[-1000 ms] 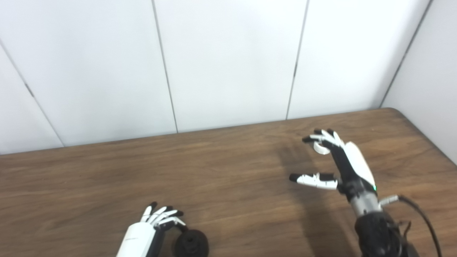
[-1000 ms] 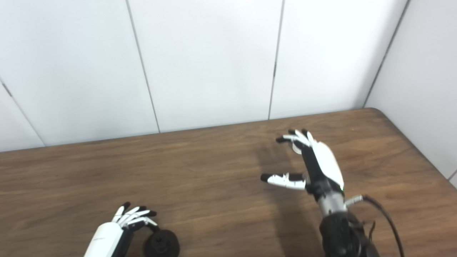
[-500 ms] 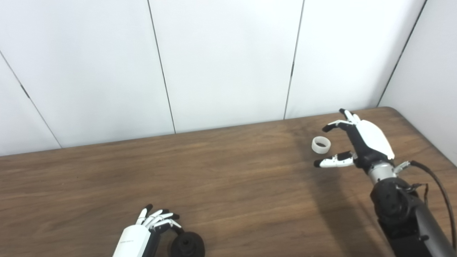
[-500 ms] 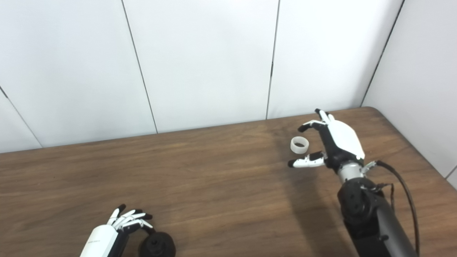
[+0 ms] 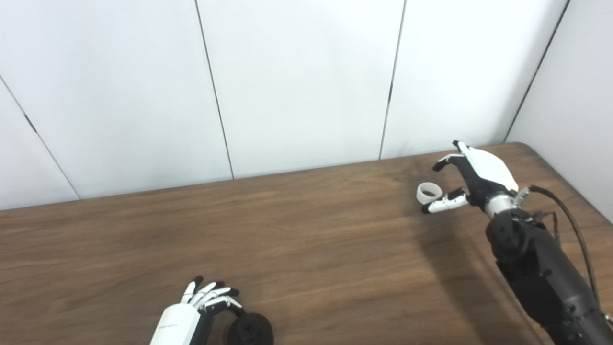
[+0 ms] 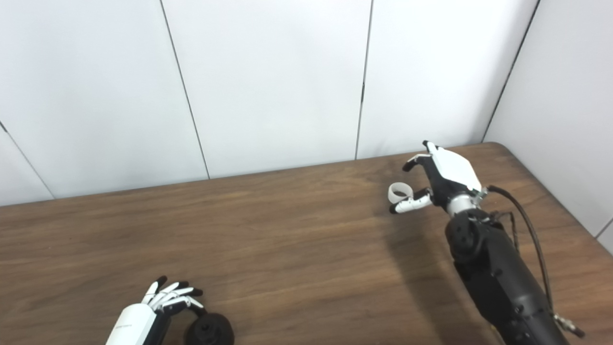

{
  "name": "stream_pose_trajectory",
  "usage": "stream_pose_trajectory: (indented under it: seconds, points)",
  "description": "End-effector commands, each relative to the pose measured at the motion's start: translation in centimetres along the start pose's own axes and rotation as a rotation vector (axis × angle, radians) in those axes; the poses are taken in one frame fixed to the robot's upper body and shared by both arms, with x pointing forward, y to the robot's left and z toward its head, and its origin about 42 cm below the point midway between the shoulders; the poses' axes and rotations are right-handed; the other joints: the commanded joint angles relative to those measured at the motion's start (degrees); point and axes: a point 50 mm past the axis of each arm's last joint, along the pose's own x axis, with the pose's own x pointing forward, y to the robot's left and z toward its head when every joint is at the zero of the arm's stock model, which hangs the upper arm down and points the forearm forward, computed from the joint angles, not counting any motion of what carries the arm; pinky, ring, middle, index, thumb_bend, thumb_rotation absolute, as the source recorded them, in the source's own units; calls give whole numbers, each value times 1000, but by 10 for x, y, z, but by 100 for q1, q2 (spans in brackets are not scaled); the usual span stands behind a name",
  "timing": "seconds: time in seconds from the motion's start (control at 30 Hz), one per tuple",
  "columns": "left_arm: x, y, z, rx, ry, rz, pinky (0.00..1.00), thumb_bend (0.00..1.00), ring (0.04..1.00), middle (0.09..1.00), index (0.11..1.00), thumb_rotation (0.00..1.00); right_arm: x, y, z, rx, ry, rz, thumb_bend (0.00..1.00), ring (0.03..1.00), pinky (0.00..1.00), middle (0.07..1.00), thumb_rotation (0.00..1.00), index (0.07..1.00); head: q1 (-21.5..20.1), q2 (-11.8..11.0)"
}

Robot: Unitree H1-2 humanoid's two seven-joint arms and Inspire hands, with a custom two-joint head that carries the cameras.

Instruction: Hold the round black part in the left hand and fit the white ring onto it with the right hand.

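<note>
I've got my right hand (image 5: 471, 175) out at the far right of the desk (image 5: 306, 249), fingers (image 5: 443, 163) spread wide and curved over the white ring (image 5: 428, 191), thumb just under it on the near side — it looks to be touching or almost touching the ring, but I can't tell which. The ring looks a bit tilted on the desk, opening partly toward me, and I read no closed grasp on it yet. My left hand (image 6: 155, 306) is down at the bottom left edge of view, fingers loosely curled and apart, right beside the round black part (image 6: 209, 329), which sits on the desk touching a fingertip — I can't tell if it's actually held. The two task pieces are well apart, opposite ends of the desk. Progress as I judge it: early. I can't say whether the black part is secured, and neither piece is lifted; the right hand is only placed for its grab. Left to do: close the right fingers on the ring, make sure of the left hand's hold on the black part, bring them together mid-desk and seat the ring on the part.
</note>
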Motion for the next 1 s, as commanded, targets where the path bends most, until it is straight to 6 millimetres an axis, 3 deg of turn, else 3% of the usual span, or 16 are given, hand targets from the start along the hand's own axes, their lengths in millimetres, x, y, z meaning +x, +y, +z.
stream_pose_trajectory:
  seconds: [0.0,0.83,0.97]
  points:
    - [-3,6,-1,17,-5,1,1000,524,878,776,485,53,13,-28,6,-25,-7,-67,892,1000,1000,1000,265,705,0,2]
    - [-11,9,2,27,3,-11,1000,524,872,769,484,56,51,-19,5,-40,96,39,856,1000,1000,1000,319,721,75,46]
    - [-11,9,4,30,3,-11,1000,524,868,766,484,55,52,-19,8,41,119,48,843,1000,1000,1000,345,727,71,64]
